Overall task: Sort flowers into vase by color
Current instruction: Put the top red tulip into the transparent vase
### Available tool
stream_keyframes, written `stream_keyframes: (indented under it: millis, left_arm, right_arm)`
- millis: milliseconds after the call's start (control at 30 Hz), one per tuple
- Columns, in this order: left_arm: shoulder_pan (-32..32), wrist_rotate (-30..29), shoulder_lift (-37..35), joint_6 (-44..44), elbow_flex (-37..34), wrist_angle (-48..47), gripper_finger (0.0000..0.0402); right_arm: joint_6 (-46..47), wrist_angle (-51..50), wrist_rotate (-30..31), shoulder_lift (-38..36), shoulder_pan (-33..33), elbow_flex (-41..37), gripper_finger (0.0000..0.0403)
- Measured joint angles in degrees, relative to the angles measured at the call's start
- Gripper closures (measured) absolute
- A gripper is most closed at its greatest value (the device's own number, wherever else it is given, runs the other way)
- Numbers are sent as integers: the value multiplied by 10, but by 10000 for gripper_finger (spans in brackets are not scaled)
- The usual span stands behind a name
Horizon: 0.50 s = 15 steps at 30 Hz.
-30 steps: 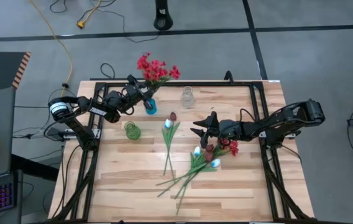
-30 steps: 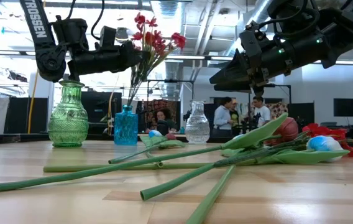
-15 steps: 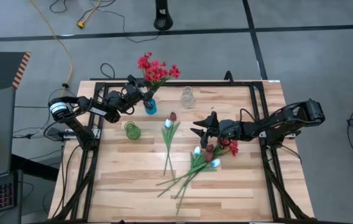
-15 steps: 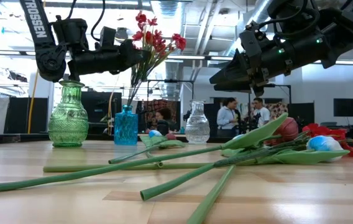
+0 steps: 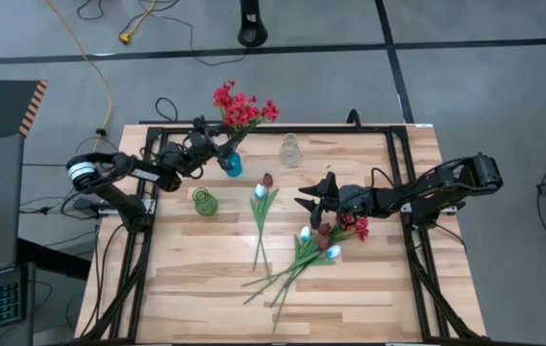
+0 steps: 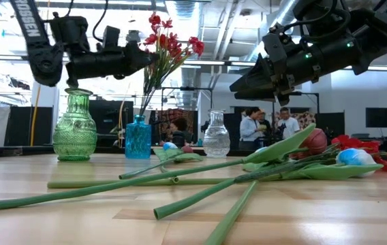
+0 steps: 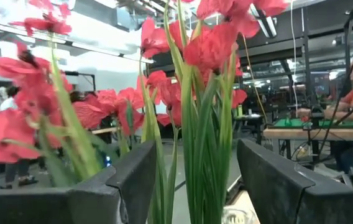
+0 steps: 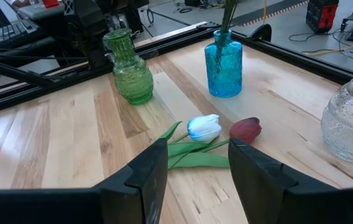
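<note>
High view: left tool (image 5: pixel 217 144) open beside red flowers (image 5: pixel 241 106).

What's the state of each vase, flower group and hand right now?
Blue vase: upright, holds red flowers.
Green vase: upright, empty.
Clear vase: upright, empty.
Tulip pair: lying loose.
Flower pile: lying, unsorted.
Left hand: open around red stems.
Right hand: open, empty, above table.

Blue vase (image 6: pixel 137 137): holds red flowers (image 6: pixel 169 42), upright.
Green vase (image 6: pixel 75 128): left of blue, empty.
Clear vase (image 6: pixel 216 135): empty.
Tabletop (image 6: pixel 78 218): tulips (image 6: pixel 316 151) lying, stems toward the left.
Left gripper (image 6: pixel 147 59): at the red stems.
</note>
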Motion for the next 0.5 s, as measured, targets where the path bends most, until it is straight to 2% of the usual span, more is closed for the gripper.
stream_keyframes:
  millis: [267, 500]
  left_arm:
    - [0, 0, -142, -1, -51, -135, 189]
    - [-2, 37, -282, -19, -66, -268, 189]
  right_arm:
    - [7, 0, 0, 0, 0, 0, 207]
    - [98, 2, -9, 0, 0, 0, 207]
